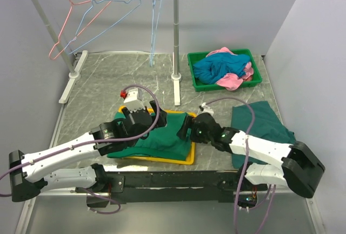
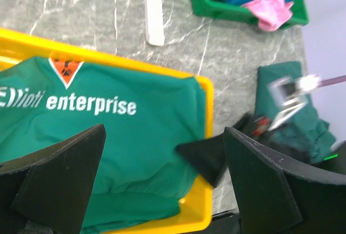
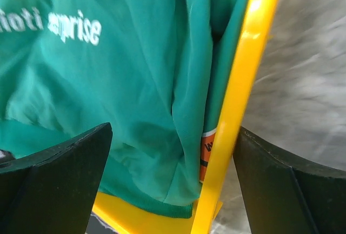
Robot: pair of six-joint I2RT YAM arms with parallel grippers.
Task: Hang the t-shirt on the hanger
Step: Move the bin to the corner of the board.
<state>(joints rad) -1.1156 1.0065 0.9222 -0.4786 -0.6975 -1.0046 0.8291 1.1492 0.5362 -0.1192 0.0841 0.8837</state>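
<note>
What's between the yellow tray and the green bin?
Only bare marble table, seen in the top and left wrist views. The rack's white foot stands beside that gap.

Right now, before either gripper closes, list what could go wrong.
Wrong garment: the left gripper and right gripper are both open over the printed green shirt, while the t-shirt lies in the green bin. Tray snag: the right gripper straddles the yellow tray rim, so closing may pinch it. The pink garment lying against the t-shirt is clear of both grippers.

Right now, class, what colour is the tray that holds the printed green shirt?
Yellow; the tray shows best in the left wrist view.
</note>
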